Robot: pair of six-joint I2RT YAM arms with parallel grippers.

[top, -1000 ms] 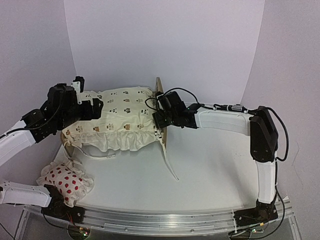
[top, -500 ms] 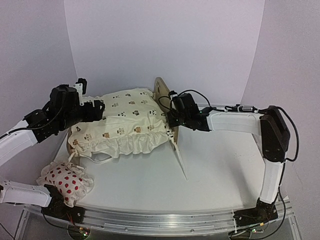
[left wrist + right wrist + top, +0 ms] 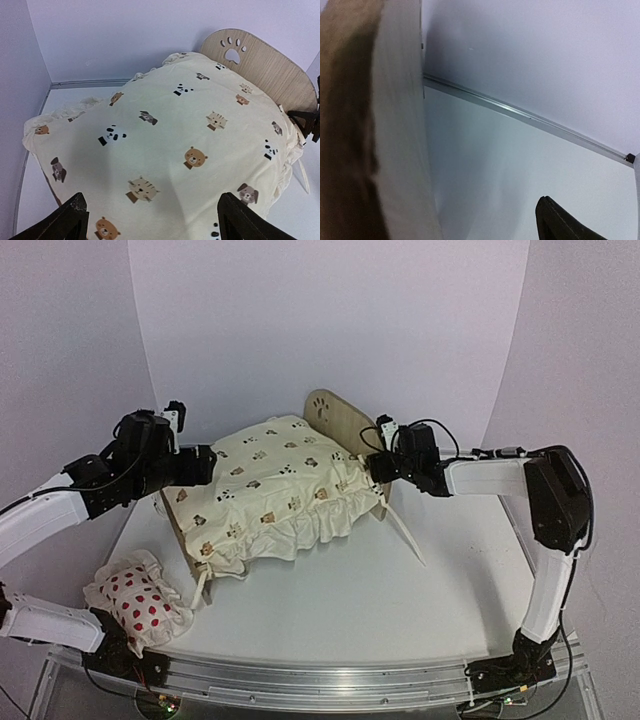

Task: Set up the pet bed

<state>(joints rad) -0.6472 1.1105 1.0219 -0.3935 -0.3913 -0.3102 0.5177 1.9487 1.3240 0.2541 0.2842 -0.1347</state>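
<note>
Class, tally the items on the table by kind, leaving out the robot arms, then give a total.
Wooden pet bed: 1
Animal-print cushion: 1
Red-spotted pillow: 1
Total: 3

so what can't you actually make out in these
Pet bed base: top and left wrist views, covered by the cushion.
Right gripper, second finger: right wrist view, the blurred headboard fills that side; one finger shows, cut by the bottom edge.
Left gripper, rear parts of the fingers: left wrist view, cut by the bottom edge.
</note>
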